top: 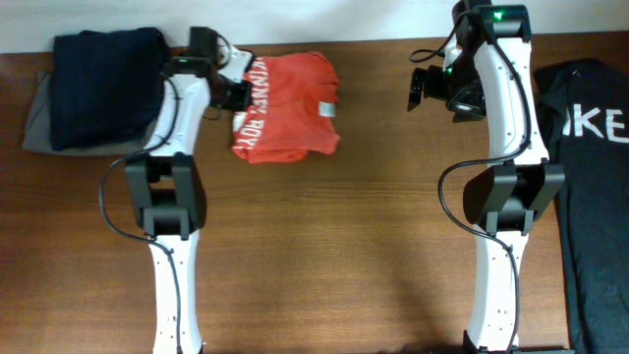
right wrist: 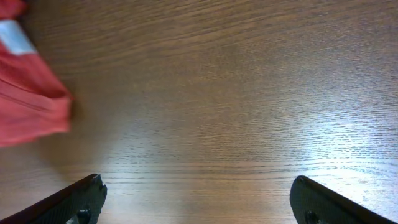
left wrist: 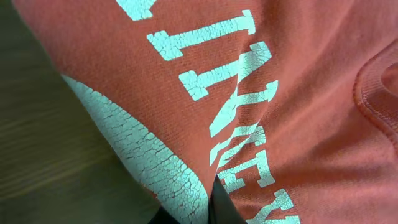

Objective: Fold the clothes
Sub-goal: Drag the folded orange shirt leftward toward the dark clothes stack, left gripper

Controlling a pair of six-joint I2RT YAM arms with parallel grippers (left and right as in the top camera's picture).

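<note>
The clothes, an orange-red T-shirt [top: 290, 106], lie folded into a compact bundle at the back of the table, white lettering along the left edge and a small white label on the right. My left gripper [top: 239, 95] is shut on the shirt's left edge; in the left wrist view the red cloth with white letters [left wrist: 249, 93] fills the frame and a fold is pinched between the dark fingers [left wrist: 221, 208]. My right gripper [top: 421, 88] hovers open over bare wood to the right of the shirt, whose corner [right wrist: 31, 106] shows at the left of the right wrist view.
A stack of folded dark navy and grey garments [top: 93, 88] lies at the back left, just behind the left arm. A black T-shirt with white lettering [top: 595, 147] is spread along the right edge. Brown wooden tabletop [top: 334, 246] in front.
</note>
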